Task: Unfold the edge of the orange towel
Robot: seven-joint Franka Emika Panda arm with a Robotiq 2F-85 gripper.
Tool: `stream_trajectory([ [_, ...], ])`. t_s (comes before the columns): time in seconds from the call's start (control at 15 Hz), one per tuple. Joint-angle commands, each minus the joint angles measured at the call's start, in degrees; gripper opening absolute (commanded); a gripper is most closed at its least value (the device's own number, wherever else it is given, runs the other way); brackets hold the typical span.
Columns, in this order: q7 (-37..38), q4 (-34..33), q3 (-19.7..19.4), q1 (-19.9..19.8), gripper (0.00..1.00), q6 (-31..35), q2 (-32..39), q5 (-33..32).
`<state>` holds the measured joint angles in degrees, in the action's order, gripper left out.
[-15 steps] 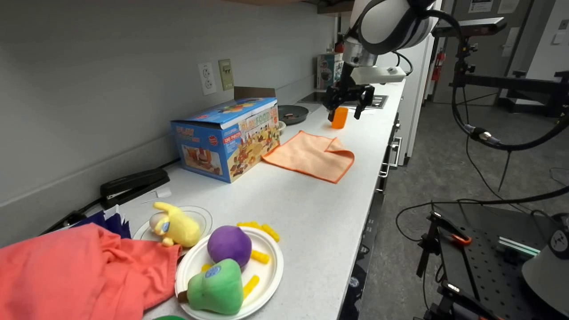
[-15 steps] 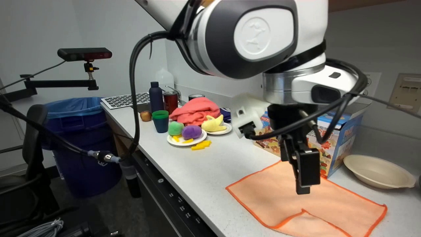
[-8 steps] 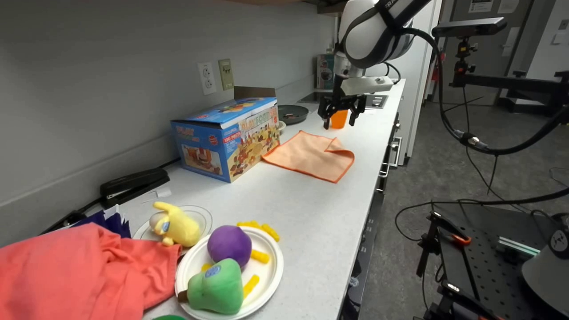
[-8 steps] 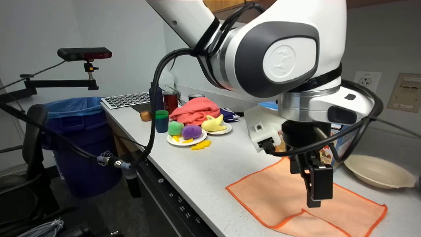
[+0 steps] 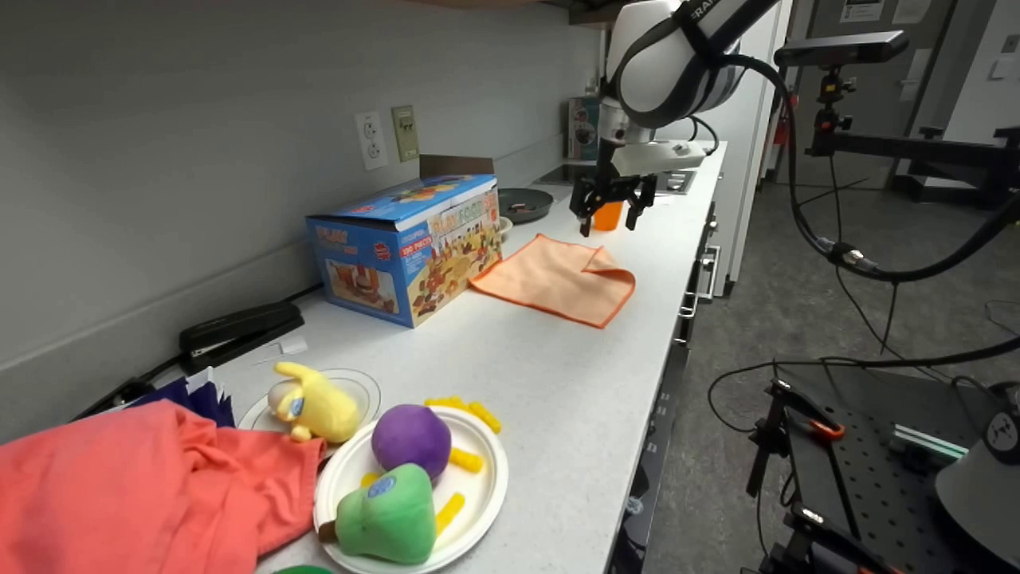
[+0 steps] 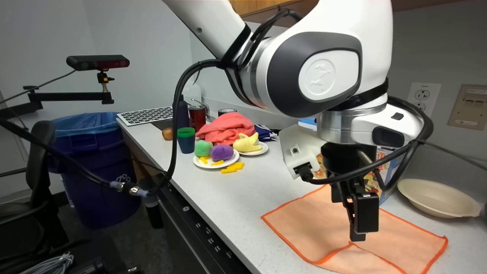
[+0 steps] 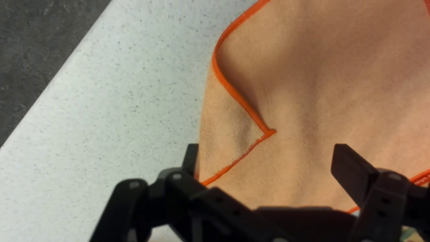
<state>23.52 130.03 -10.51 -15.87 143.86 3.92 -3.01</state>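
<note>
Orange towel (image 7: 322, 101), folded corner (image 7: 226, 131) inward

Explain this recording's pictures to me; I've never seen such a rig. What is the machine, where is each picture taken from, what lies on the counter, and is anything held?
The white and grey machine is a robot arm. At its end is a black two-fingered gripper, spread open and holding nothing.

Two pictures come from cameras standing outside the robot, looking at the counter from different places. The close-up comes from a camera on the wrist, looking down past the gripper.

On the counter lies an orange towel with a folded corner, apparently the part to be unfolded. A play food box, a coral cloth and a plate bearing a green toy and a purple toy are there too.
</note>
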Motion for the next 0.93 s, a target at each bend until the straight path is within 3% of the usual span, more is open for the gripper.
stream_trajectory([
  [0.0, 2.50, 1.25, -1.44, 1.97, 1.00, 4.57, 1.10, -2.66],
  [0.33, 10.95, -0.79, -3.90, 3.84, 1.00, 10.75, 6.40, -11.81],
  [0.53, 15.51, -2.90, -6.58, 5.67, 1.00, 8.75, 9.37, -15.87],
  [0.67, 16.40, -3.87, -7.73, 6.46, 1.00, 8.60, 10.79, -16.23],
  [0.87, 13.18, -4.96, -6.92, 5.69, 1.00, 9.80, 12.34, -10.88],
])
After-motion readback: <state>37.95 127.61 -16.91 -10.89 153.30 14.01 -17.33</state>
